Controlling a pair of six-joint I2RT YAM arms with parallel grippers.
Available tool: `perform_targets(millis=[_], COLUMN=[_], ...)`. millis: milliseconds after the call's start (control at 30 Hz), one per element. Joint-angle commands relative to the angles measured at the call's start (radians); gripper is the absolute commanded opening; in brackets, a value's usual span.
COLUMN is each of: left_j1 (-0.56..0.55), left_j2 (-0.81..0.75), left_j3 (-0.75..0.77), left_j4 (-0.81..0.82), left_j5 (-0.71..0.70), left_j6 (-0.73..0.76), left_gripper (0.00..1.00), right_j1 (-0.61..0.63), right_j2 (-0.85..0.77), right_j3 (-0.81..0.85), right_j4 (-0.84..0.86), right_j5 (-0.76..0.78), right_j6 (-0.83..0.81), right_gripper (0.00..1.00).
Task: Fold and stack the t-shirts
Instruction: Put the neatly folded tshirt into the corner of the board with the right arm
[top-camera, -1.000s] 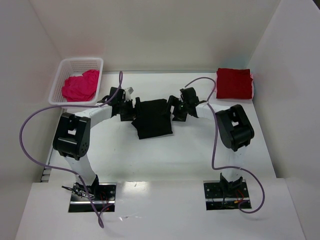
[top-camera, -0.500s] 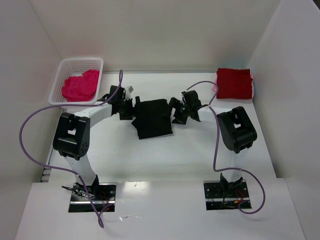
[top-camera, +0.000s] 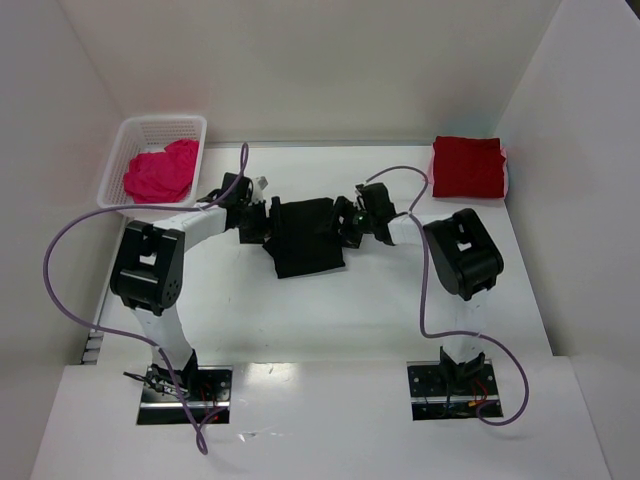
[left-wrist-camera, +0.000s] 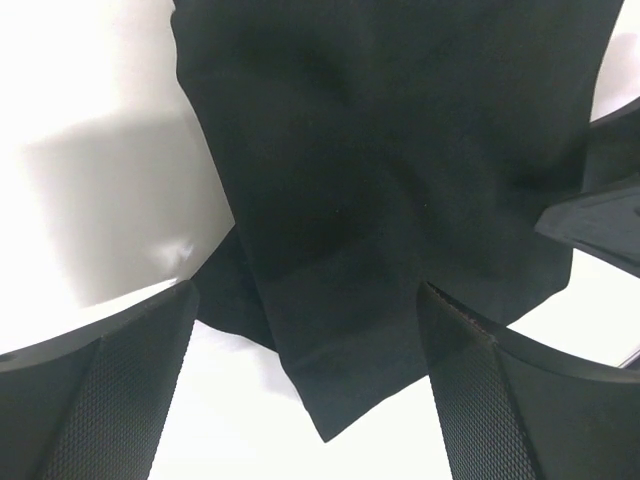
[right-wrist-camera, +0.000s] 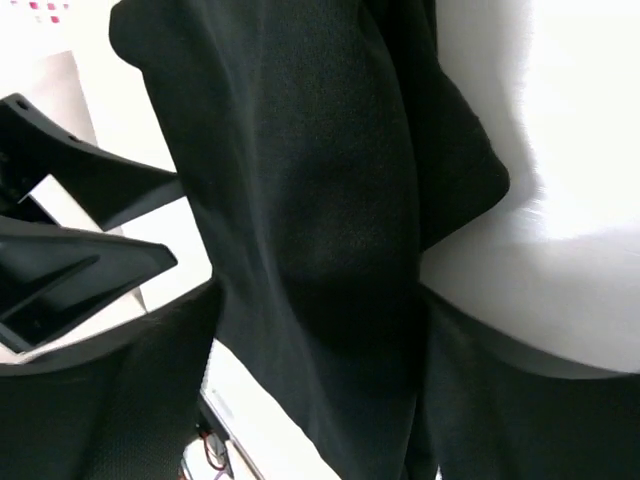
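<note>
A folded black t-shirt (top-camera: 308, 238) lies mid-table. My left gripper (top-camera: 262, 222) is at its left edge, my right gripper (top-camera: 345, 222) at its right edge. In the left wrist view the black t-shirt (left-wrist-camera: 400, 180) fills the top, and its near corner hangs between the wide-open fingers (left-wrist-camera: 110, 390). In the right wrist view black cloth (right-wrist-camera: 320, 230) runs down the whole gap between the spread fingers (right-wrist-camera: 100, 400). A folded dark red t-shirt (top-camera: 467, 167) lies at the back right. A crumpled pink t-shirt (top-camera: 160, 170) sits in the basket.
The white mesh basket (top-camera: 130, 130) stands at the back left against the wall. White walls close in the table on both sides and at the back. Purple cables loop off both arms.
My right gripper has slid left onto the black t-shirt's right edge and narrowed a little. The left gripper has edged slightly toward the shirt. The shirt has not moved.
</note>
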Motion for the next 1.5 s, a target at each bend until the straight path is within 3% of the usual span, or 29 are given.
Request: perform_targets(millis=[0,33,67,167,200,267,300,500,667,1033,1467], left_j1=[0.007,0.007,0.007,0.016,0.016,0.025,0.025,0.058,0.067,0.076,0.076], left_j2=[0.013,0.013,0.013,0.013,0.003,-0.023,-0.023,-0.098,-0.148,-0.187,-0.147], left_j3=[0.046,0.046,0.046,0.046,0.046,0.036,0.036,0.014,0.023,0.013,0.022], left_j4=[0.0,0.0,0.0,0.0,0.0,0.0,0.0,0.0,-0.012,0.029,0.02], left_j5=[0.008,0.008,0.008,0.008,0.008,0.008,0.008,0.045,0.045,0.074,0.126], left_j6=[0.029,0.029,0.038,0.038,0.038,0.038,0.038,0.029,0.029,0.049,0.068], left_gripper=[0.97,0.97,0.97,0.97,0.97,0.97,0.97,0.97,0.97,0.97,0.97], right_j1=[0.038,0.038,0.049,0.049,0.049,0.049,0.049,0.038,0.003,-0.141,-0.394], right_j2=[0.073,0.074,0.074,0.083,0.083,0.083,0.083,-0.021,-0.031,0.033,0.165], right_j3=[0.002,0.011,0.025,0.053,0.053,0.079,0.079,0.094,0.256,0.499,0.899], right_j4=[-0.122,-0.143,-0.143,-0.2,-0.212,-0.266,-0.278,-0.335,-0.496,-0.616,-0.772], right_j5=[0.107,0.107,0.121,0.142,0.156,0.18,0.211,0.306,0.401,0.512,0.493], right_j6=[-0.014,-0.014,-0.014,-0.004,-0.004,-0.013,-0.013,-0.053,-0.169,-0.445,-0.72], right_gripper=[0.76,0.71,0.54,0.35,0.22,0.12,0.0,0.0,0.0,0.0,0.0])
